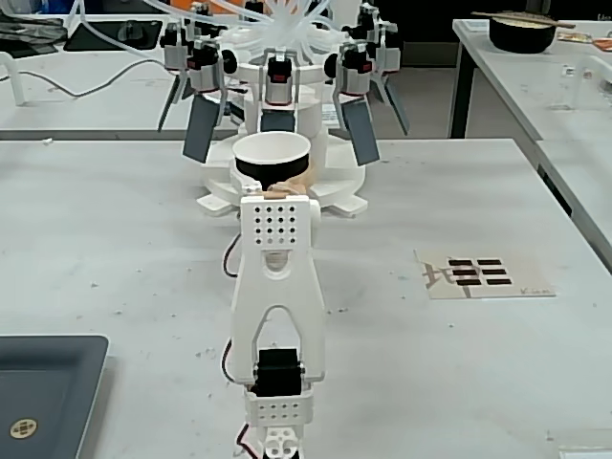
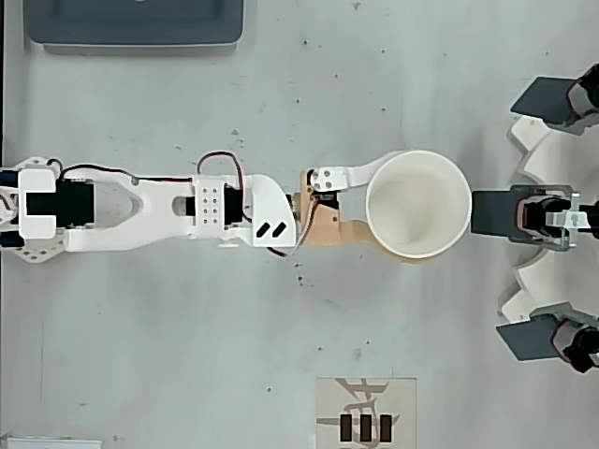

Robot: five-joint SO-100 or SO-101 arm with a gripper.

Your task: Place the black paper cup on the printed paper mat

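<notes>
The black paper cup (image 2: 418, 203) stands upright with its white inside showing in the overhead view. In the fixed view the cup (image 1: 273, 156) shows its white rim and a black band just beyond the arm's wrist. My gripper (image 2: 382, 208) holds it from the front, the white finger (image 2: 348, 174) against one side and the tan finger (image 2: 342, 234) against the other. Whether the cup rests on the table or hangs above it cannot be told. The printed paper mat (image 1: 483, 275) lies flat to the right of the arm; in the overhead view the mat (image 2: 365, 416) is at the bottom edge, apart from the cup.
A white fixture with several dark-padded arms (image 1: 287, 96) stands right behind the cup, at the right edge overhead (image 2: 547, 217). A dark grey tray (image 1: 43, 392) lies front left. On another table at the back right sits a black bowl (image 1: 522, 33).
</notes>
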